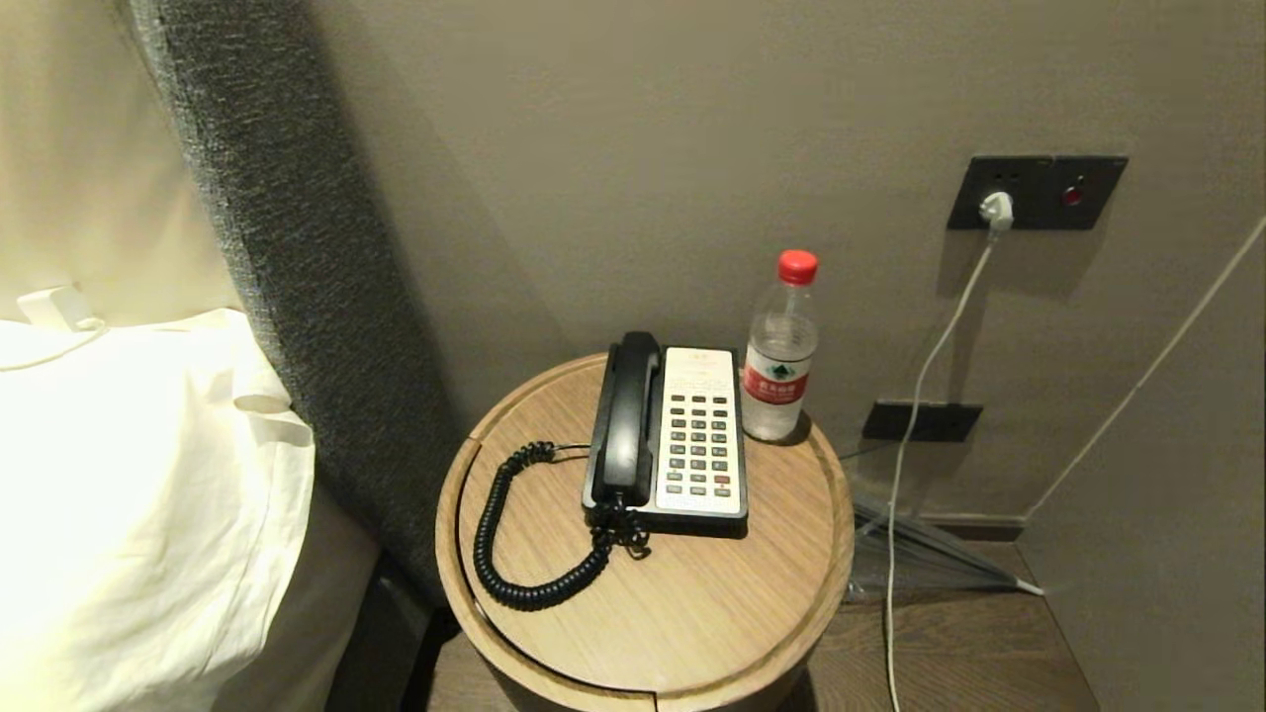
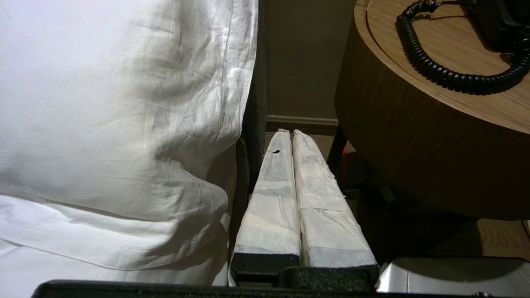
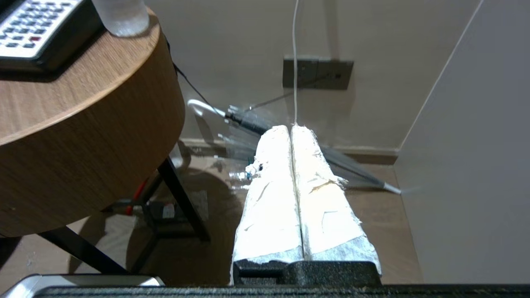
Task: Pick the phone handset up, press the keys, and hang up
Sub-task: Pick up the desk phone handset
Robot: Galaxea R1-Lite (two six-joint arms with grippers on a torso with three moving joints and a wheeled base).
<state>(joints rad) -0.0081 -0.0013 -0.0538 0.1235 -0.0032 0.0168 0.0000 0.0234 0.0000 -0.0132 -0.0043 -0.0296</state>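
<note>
Resting in its cradle, the phone handset (image 1: 627,420) lies at 9 o'clock of the keypad (image 1: 700,445) on the round wooden bedside table (image 1: 692,613). Water bottle (image 1: 781,351) stands at 1 o'clock. Left gripper (image 2: 288,134) and right gripper (image 3: 290,127) hang slightly above tabletop height, jaws pressed together, empty.

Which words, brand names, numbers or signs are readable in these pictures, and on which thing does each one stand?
No text can be read with certainty.
Water bottle: the red label carries a green emblem and white print, too small to read.
Phone: key markings and the printed card above the keys are too blurred to read.
Wall socket panel: a red dot, no letters legible.
</note>
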